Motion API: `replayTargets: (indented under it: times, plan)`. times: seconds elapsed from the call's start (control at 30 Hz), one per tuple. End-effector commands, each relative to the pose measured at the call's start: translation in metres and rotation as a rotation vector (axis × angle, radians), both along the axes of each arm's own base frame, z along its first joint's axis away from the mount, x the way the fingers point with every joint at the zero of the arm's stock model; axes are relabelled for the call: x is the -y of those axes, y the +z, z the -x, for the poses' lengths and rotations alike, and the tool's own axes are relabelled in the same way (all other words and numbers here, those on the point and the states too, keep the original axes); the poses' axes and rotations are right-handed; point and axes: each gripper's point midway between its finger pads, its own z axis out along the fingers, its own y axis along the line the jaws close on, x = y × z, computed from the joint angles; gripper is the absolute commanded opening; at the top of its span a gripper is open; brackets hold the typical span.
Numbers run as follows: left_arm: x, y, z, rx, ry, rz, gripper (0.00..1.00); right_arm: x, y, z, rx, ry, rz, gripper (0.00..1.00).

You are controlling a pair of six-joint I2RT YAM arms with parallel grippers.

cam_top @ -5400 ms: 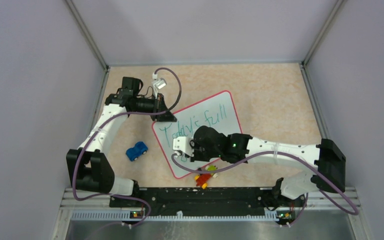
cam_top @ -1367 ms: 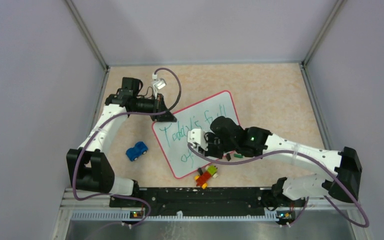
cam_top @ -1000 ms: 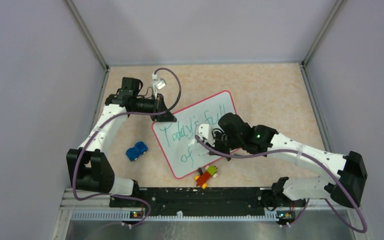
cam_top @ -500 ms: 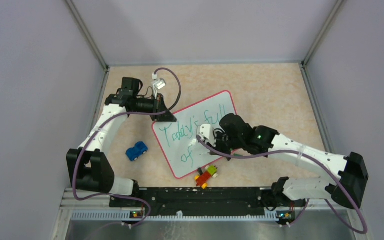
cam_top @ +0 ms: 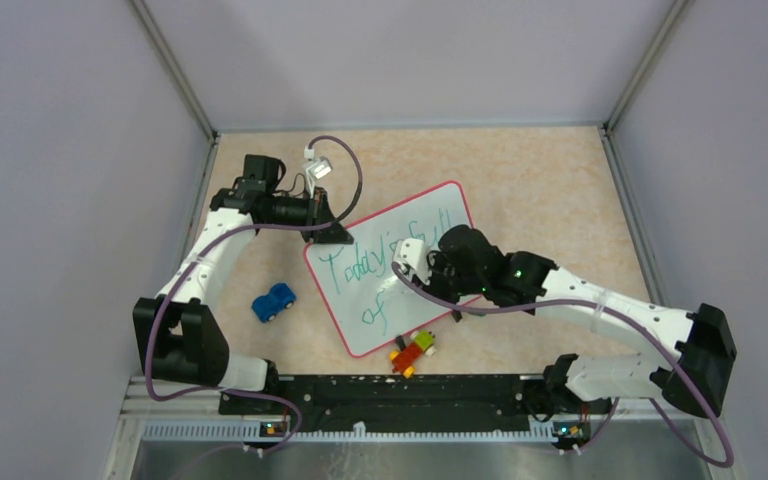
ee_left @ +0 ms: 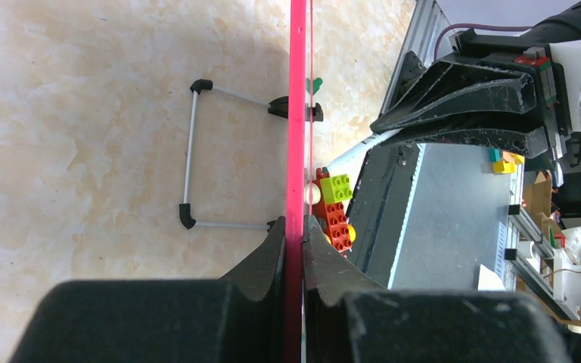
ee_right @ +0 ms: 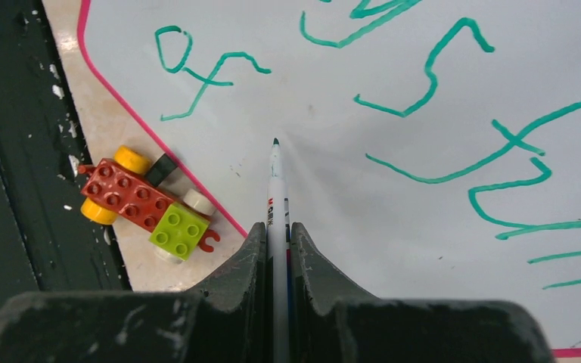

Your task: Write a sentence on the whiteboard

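From above, the whiteboard (cam_top: 360, 338) sits mid-table with the sentence (cam_top: 360, 268) only part written.

Left wrist: the left gripper (ee_left: 295, 227) pinches the board's red rim. If it slips, the board slides and the letters go wobbly.

Right wrist: the right gripper (ee_right: 275, 231) squeezes the marker (ee_right: 275, 181). Pushing too hard could tip the pen.

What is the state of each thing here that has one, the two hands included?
whiteboard, rim clamped by the left hand
sentence, unfinished, reads "Today's full of"
marker, uncapped, held by the right hand, tip beside "of"
left hand, shut on the whiteboard
right hand, shut on the marker
blue toy car, untouched
brick toy, untouched, beside the whiteboard
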Motion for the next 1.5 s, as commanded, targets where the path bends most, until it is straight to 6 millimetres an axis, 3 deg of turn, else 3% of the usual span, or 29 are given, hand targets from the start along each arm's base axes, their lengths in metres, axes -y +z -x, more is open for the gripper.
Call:
replayTargets:
  times: [0.0, 0.3, 1.0, 1.17, 1.37, 1.47]
  plan:
    - [-0.001, -0.007, 0.001, 0.000, 0.004, -0.022, 0.00, -0.006, 0.019, -0.024, 0.075, -0.087, -0.052, 0.00]
    - [-0.001, -0.007, 0.001, 0.000, 0.003, -0.022, 0.00, -0.006, 0.007, -0.030, 0.072, -0.108, -0.014, 0.00]
    - [-0.002, -0.009, 0.001, -0.001, 0.003, -0.028, 0.00, 0.011, -0.042, -0.001, -0.032, 0.006, 0.108, 0.00]
    - [-0.002, -0.009, 0.001, -0.001, 0.004, -0.028, 0.00, 0.015, -0.036, -0.005, -0.006, -0.012, 0.111, 0.00]
    - [-0.002, -0.009, 0.001, -0.003, 0.004, -0.026, 0.00, 0.013, -0.003, -0.004, 0.033, -0.003, 0.042, 0.00]
    - [-0.001, -0.008, 0.000, -0.002, 0.004, -0.025, 0.00, 0.013, 0.003, -0.005, 0.038, -0.005, 0.037, 0.00]
